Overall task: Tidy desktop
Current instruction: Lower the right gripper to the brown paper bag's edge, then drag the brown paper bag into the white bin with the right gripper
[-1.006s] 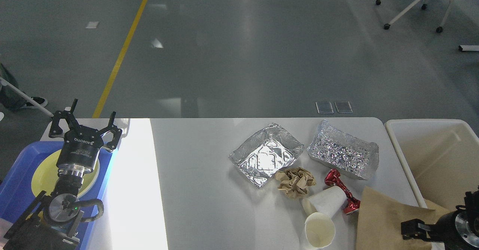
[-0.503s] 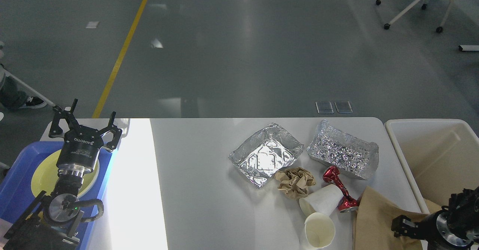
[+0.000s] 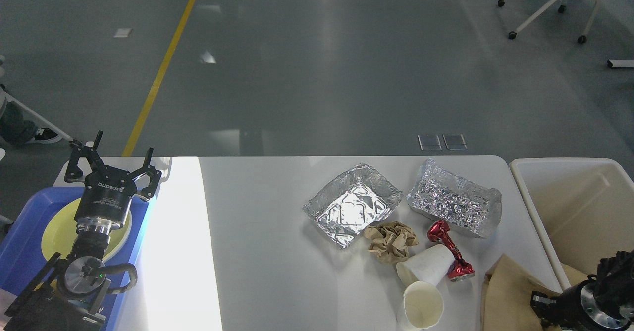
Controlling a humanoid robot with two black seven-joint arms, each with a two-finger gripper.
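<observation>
The white desktop [image 3: 257, 251] holds two crumpled foil trays [image 3: 352, 204] [image 3: 453, 203], a crumpled brown paper ball [image 3: 391, 241], a crushed red can [image 3: 450, 254], a paper cup lying on its side [image 3: 426, 265] and an upright paper cup [image 3: 420, 305]. My right gripper [image 3: 542, 306], dark and low at the bottom right, is shut on a large brown paper sheet [image 3: 507, 291], which is bunched up at the desk's right front corner. My left gripper [image 3: 113, 165] is open and empty above the far end of a blue tray [image 3: 20, 251].
A yellow plate [image 3: 57, 232] lies in the blue tray under my left arm. A cream bin [image 3: 530, 207] stands against the desk's right edge. Sunlight falls in a bright strip on the desk's left part. A wheeled chair stands far off on the floor.
My right gripper has pulled the brown paper sheet to the right and bunched it up toward the bin. The red can and the lying cup shifted slightly. The left arm has not moved.
</observation>
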